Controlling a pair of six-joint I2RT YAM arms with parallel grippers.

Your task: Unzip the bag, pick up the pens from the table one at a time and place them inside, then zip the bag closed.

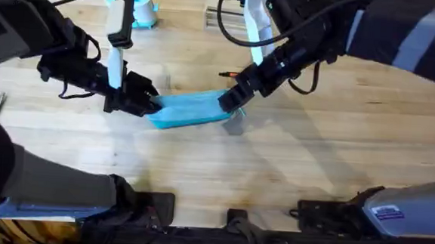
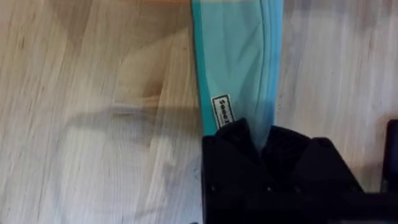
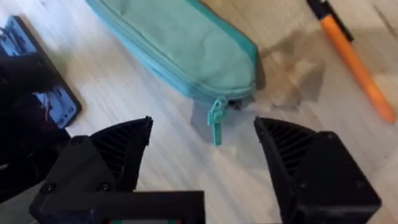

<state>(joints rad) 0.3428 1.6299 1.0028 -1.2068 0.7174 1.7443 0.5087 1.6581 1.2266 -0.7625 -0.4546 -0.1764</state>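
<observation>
Near the middle of the wooden surface (image 1: 291, 149) lies the light blue bag (image 1: 192, 109), stretched lengthwise between the two arms. At its left end the left gripper (image 1: 144, 102) has its black fingers (image 2: 249, 155) clamped on the fabric beside a small white label (image 2: 223, 111). At the other end the right gripper (image 3: 202, 140) hangs with fingers (image 3: 124, 146) spread wide, straddling the teal pull tab (image 3: 216, 121) without touching it. One orange pen (image 3: 354, 56) lies just beyond the bag.
</observation>
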